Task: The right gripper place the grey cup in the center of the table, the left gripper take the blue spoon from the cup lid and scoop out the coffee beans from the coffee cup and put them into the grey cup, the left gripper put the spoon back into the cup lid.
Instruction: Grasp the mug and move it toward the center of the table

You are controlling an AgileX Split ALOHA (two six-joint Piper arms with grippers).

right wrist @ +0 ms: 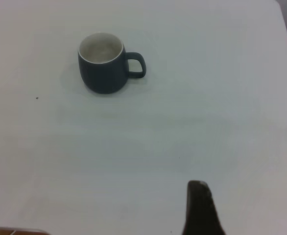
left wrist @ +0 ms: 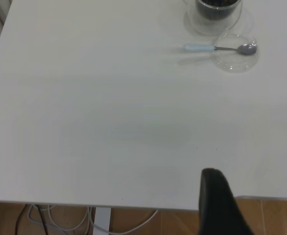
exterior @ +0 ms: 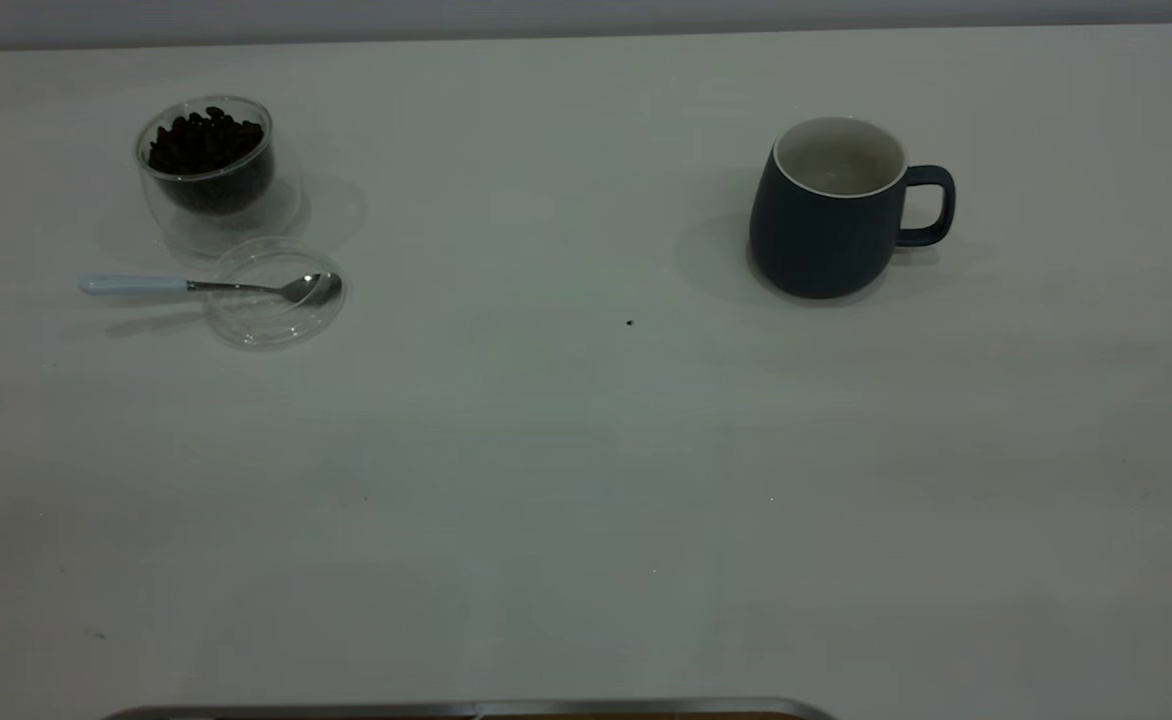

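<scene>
Two grippers sit back off the desk's near edge, finger state unclear; grey cup (exterior: 831, 215) upright right of centre, handle outward for grabbing, blue spoon (exterior: 208, 287) resting across cup lid (exterior: 276, 318) beside coffee cup (exterior: 208, 160), far-left corner.

Neither arm is seen in the exterior view. In the left wrist view, one dark finger (left wrist: 217, 203) of the left gripper (left wrist: 253, 205) is seen low in the picture, and a sliver of the second finger is seen at the picture's edge; a wide gap is left between them, so the jaws are parted. In the right wrist view, only a single dark finger (right wrist: 200, 208) of the right gripper is seen. Nothing is held by either gripper.
</scene>
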